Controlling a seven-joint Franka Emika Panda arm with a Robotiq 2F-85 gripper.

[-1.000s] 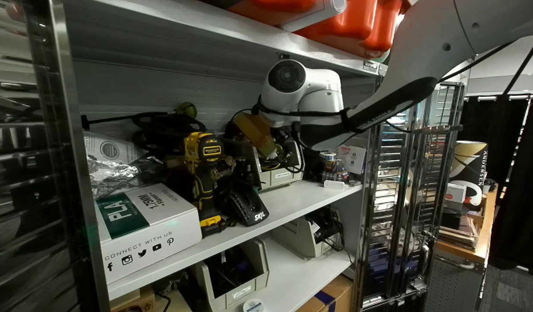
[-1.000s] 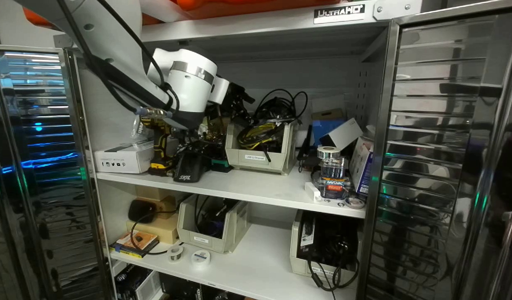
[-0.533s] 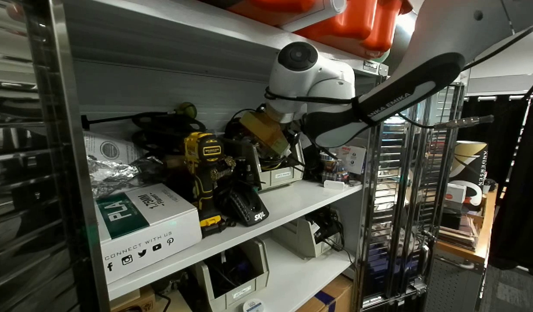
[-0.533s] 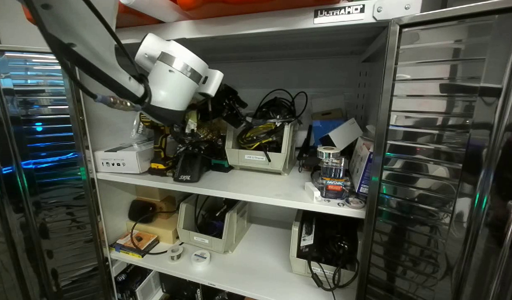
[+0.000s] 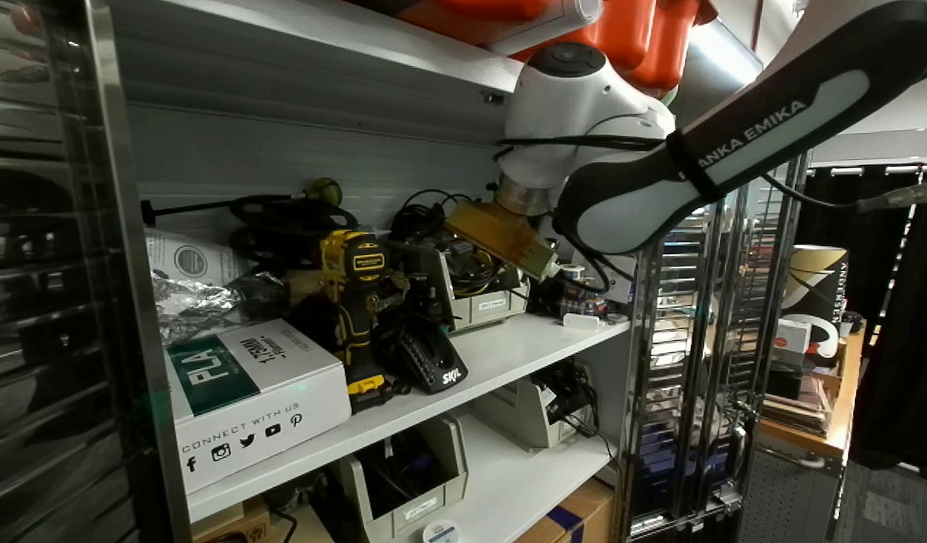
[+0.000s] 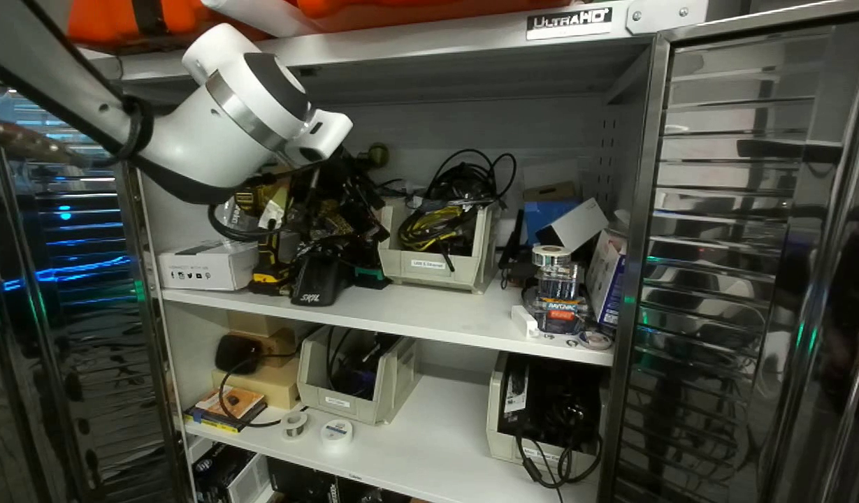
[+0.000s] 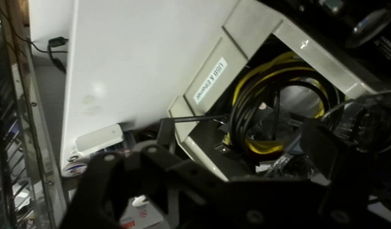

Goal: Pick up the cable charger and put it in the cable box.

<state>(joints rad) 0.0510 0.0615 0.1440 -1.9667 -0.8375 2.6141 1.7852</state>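
The cable box appears to be the off-white bin labelled "USB & Ethernet" on the upper shelf, in both exterior views (image 5: 480,309) (image 6: 416,268) and the wrist view (image 7: 225,47). Coiled black and yellow cables (image 7: 265,146) fill it, and a thin black cable end sticks out over its front. I cannot tell which item is the cable charger; a black SKIL charger (image 6: 319,281) stands left of the bin. My gripper (image 7: 238,127) is open, its fingers wide apart with the bin's cables showing beyond them. In an exterior view the dark gripper (image 6: 356,209) is left of the bin, above the SKIL charger.
A yellow-black drill (image 5: 355,309) and a white-green PLA carton (image 5: 259,377) stand left on the shelf. A battery stack (image 6: 558,293) stands right. Similar bins (image 6: 338,403) (image 6: 502,440) are on the lower shelf. A shelf edge (image 6: 429,42) runs above; metal doors (image 6: 656,209) flank.
The arm has drawn back and lowered the gripper a little, moving right in an exterior view and left in another, and the wrist has tilted. The bin, SKIL charger and drill have not moved.
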